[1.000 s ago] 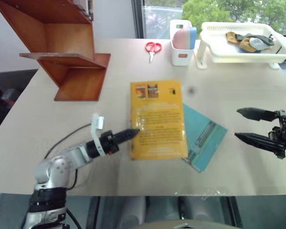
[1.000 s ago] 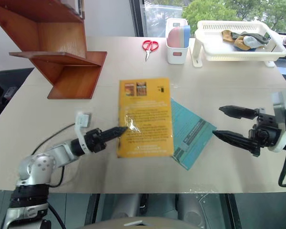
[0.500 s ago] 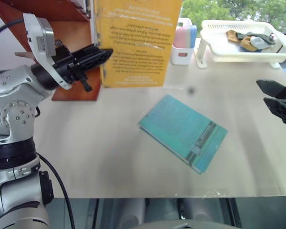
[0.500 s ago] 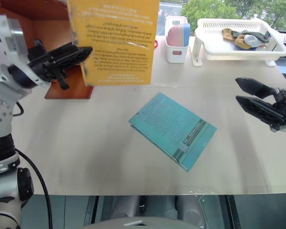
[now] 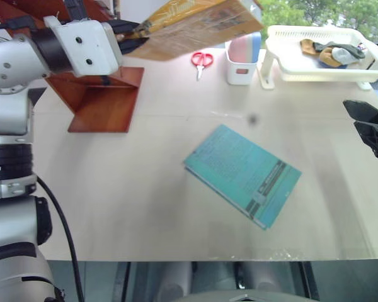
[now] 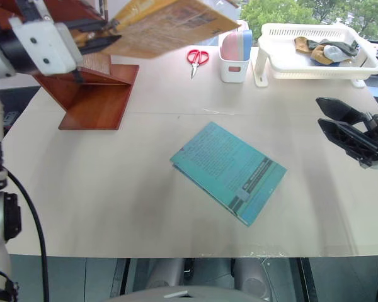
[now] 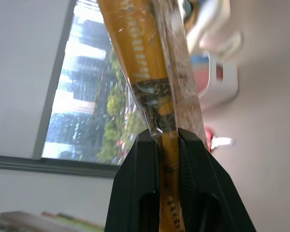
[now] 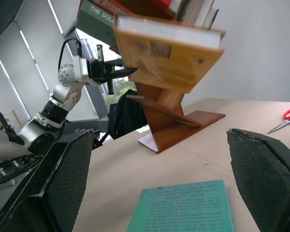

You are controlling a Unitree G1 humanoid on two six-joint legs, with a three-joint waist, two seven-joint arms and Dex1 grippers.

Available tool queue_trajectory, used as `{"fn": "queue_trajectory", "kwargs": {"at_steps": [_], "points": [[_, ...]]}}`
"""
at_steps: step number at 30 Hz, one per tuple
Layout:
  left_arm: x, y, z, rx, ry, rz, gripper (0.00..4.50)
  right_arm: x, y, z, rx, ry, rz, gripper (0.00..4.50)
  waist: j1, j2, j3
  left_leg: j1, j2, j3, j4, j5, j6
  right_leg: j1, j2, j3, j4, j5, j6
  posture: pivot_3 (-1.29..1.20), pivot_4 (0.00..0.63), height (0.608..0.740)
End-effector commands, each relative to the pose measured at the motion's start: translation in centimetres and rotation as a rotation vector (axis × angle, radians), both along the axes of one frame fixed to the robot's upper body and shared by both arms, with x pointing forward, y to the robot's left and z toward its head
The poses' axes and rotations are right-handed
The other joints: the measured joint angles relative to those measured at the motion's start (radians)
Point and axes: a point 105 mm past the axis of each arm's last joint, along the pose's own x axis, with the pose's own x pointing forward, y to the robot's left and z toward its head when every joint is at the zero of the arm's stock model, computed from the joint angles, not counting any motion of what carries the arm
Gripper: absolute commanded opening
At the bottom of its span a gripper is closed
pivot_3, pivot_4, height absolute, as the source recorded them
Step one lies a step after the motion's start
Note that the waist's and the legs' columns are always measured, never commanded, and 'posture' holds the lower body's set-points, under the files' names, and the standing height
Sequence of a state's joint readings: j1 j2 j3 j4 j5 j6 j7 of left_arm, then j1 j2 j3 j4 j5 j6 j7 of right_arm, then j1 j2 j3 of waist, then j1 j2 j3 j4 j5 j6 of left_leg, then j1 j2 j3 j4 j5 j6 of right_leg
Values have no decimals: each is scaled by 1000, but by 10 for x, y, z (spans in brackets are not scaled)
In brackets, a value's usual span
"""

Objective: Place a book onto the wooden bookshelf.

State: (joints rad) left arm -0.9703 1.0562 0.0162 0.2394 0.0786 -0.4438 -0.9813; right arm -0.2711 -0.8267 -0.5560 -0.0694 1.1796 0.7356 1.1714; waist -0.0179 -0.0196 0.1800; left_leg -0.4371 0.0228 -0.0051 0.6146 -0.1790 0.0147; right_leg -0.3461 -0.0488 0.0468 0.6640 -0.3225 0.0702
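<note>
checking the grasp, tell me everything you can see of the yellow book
The book is thick, yellow-orange, in glossy plastic wrap, with dark print on its cover and pale page edges. It is off the table, held in the air near level and slightly tilted, beside the bookshelf. The left claw is shut on one edge, a black finger pressing each cover. Nothing else touches it.

The counter (image 6: 113, 189) lies bare in front and to the left. In its middle a teal book (image 6: 229, 171) lies flat. At the far edge stand scissors (image 6: 197, 58), a white cup holder (image 6: 234, 63) and a white tray (image 6: 315, 60). The book (image 6: 170, 25), held high, hangs beside the wooden bookshelf (image 6: 91, 88), above open counter.
</note>
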Motion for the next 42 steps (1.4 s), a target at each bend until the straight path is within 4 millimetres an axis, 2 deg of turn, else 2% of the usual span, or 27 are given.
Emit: {"fn": "queue_trajectory", "kwargs": {"at_steps": [1, 4, 9, 12, 16, 21, 22, 23, 24, 26, 36, 42], "points": [[2, 37, 6, 118, -68, 154, 95, -2, 0, 10, 0, -64, 11, 4500, 1, 1, 0, 0, 0, 0, 0, 0, 0, 0, 0, 0, 0, 0, 0, 0, 150, 740], [8, 77, -3, 187, -48, 306, 95, -1, 0, 10, 6, -68, 15, 4500, 2, 1, 1, 0, 0, 1, 0, 0, 0, 0, 0, -1, 1, 0, 0, 0, 150, 740], [16, 110, -14, 246, -35, 427, 95, -2, -2, 10, 13, -73, 14, 4500, 12, 0, 1, -1, 0, 0, 1, 0, 0, 0, 0, -3, 1, 0, 0, 0, 150, 740], [20, 123, -20, 249, -13, 474, 95, -3, -3, 10, 17, -80, 8, 4500, 12, 0, 1, -2, 0, 0, 2, 0, 0, 0, -1, -3, 1, 0, 0, 0, 150, 740], [23, 130, -19, 198, 5, 493, 95, -6, -5, 10, 18, -84, -1, 4500, 5, 0, 1, -1, 0, 0, 2, 0, 0, 0, -1, -3, 3, 0, 0, 0, 150, 740], [26, 141, -21, 190, 27, 553, 2384, -8, -6, 11, 18, -88, -12, 4500, 4, 0, 1, -1, 0, 2, 3, 0, 0, -3, 0, -2, 9, 0, 0, 0, 150, 740], [26, 146, -19, 199, 17, 584, 2631, -8, -6, 11, 18, -88, -14, 4500, 4, 0, 1, -1, 0, 2, 4, 0, 0, -3, 0, -2, 9, 0, 0, 0, 150, 740], [25, 151, -16, 207, -3, 619, 3238, -9, -6, 11, 17, -88, -16, 4500, 4, 0, 1, -1, 0, 2, 4, 0, 0, -4, 0, -1, 11, 0, 0, 0, 150, 740], [24, 155, -13, 212, -17, 644, 3381, -9, -6, 11, 17, -88, -17, 4500, 4, 0, 1, -1, 0, 3, 6, 0, 0, -5, 0, 0, 13, 0, 0, 0, 150, 740], [23, 161, -9, 208, -35, 675, 3969, -8, -6, 11, 17, -89, -19, 4500, 4, 0, 1, -1, 0, 3, 6, 0, 0, -5, 0, 0, 14, 0, 0, 0, 150, 740], [11, 167, 2, 117, -142, 693, 3969, -5, -4, 10, 12, -84, -2, 4500, 2, 0, 1, -2, 1, 3, 8, 0, 0, -6, 0, 1, 15, 0, 0, 0, 150, 740], [-9, 167, 5, 133, -223, 648, 3969, -2, -4, 9, -10, -77, 1, 4500, 0, 0, 1, -2, 3, 3, 8, 0, 0, -7, 0, 2, 16, 0, 0, 0, 150, 740]]}}
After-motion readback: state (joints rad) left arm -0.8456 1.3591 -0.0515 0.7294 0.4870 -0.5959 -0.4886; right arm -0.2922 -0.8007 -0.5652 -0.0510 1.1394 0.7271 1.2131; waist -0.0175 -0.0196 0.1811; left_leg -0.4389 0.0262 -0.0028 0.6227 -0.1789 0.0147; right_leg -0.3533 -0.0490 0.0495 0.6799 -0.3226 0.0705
